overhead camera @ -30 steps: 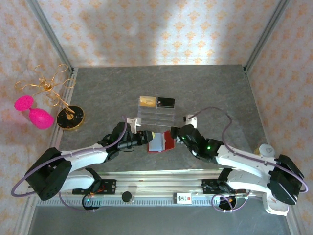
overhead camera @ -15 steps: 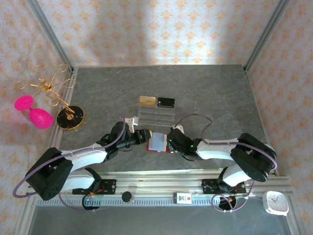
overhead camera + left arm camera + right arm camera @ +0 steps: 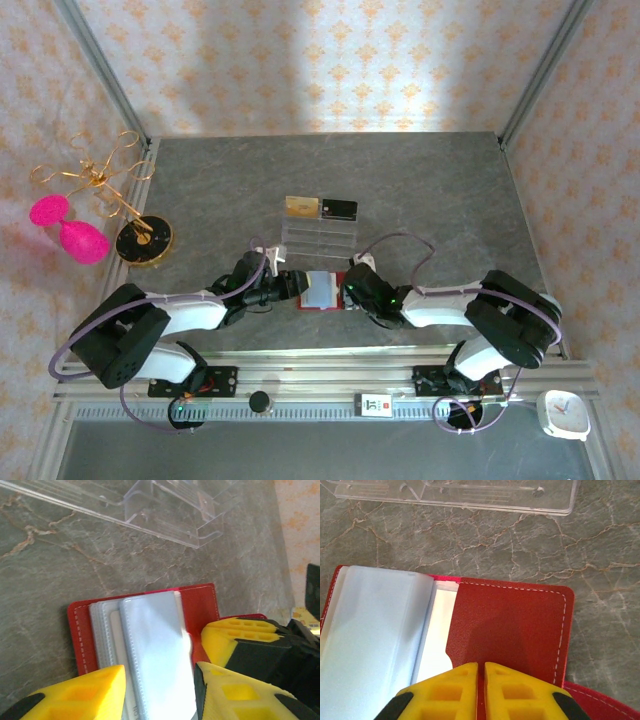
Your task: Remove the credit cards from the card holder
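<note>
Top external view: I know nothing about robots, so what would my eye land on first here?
A small red folding wallet lies open on the grey marbled table, its grey-blue clear sleeves showing. The left gripper straddles the sleeves with its yellow fingers apart; the right gripper is closed on the red cover. Left of the table sits a hot-pink glass.

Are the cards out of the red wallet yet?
Not yet. Done: the wallet lies open on the table. In hand: the right pincer pinches its red flap, and the left pincer straddles the sleeves. Left: a white card sits tucked inside; nothing lies pulled out beside the wallet.
</note>
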Controlling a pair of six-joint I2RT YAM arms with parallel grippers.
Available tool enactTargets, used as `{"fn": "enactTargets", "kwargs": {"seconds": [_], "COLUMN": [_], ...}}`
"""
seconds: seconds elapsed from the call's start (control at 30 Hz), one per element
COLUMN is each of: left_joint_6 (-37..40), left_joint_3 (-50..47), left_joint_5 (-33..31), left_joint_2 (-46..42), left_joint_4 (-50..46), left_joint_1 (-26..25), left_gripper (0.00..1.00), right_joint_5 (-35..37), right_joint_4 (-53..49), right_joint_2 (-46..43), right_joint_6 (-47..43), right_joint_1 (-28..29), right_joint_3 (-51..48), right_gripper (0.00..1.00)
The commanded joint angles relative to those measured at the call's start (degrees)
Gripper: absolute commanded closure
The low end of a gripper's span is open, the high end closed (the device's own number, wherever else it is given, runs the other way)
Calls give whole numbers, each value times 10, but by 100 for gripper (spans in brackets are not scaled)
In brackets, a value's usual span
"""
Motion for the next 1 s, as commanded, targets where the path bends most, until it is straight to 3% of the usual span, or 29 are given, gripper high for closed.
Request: {"fn": "enactTargets", "kwargs": {"seconds": [0.0,0.47,0.73,0.97], "left_joint_6": [7,28,51,75], "left_joint_3": [6,38,65,99], "left_joint_5": [4,-9,-38,-125], "left_joint_2": [-2,54,63,25], "left_joint_4": [27,-1,-76,-159], "left_joint_1": [-11,-29,-41,-86], "left_gripper": [59,62,66,62], "right_joint_5": [-7,-14,-23,-25], "right_joint_4": [-25,-23,-14,-14], "right_joint_2": [19,23,24,25], "right_joint_6": [0,-10,-16,-24], "right_joint_1": [-4,-5,-5,-4], "right_joint_3": [-17,-8,-2,5], "right_gripper": [88,88,87,87]}}
